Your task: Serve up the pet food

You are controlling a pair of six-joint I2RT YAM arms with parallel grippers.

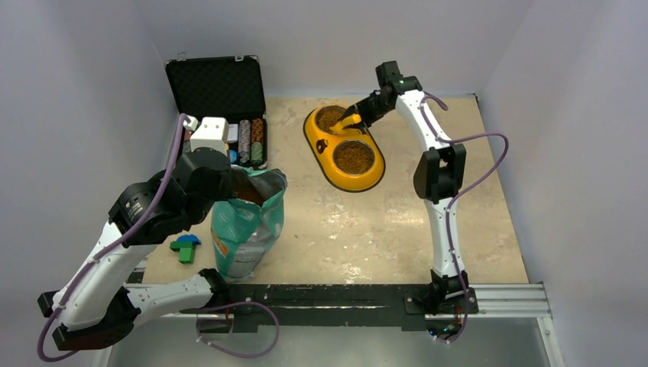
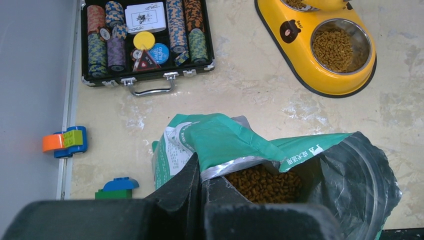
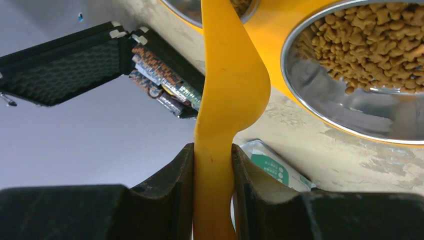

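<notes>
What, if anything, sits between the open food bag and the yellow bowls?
Nothing visible. Only bare table lies between the pouch and the yellow feeder; the chip case sits to the left. The right hand holds a scoop over the far bowl.

Glossy yellow plastic on the feeder (image 2: 320, 82), polished steel in its bowls (image 3: 345, 107). Over the feeder, smooth yellow plastic scoop (image 3: 227, 85). Near the feeder, crinkled glossy teal pouch (image 2: 225, 137), silvery foil lining (image 2: 350, 167), matt grainy brown kibble (image 2: 265, 182). Under the feeder, scuffed mottled bench (image 1: 397, 222).
</notes>
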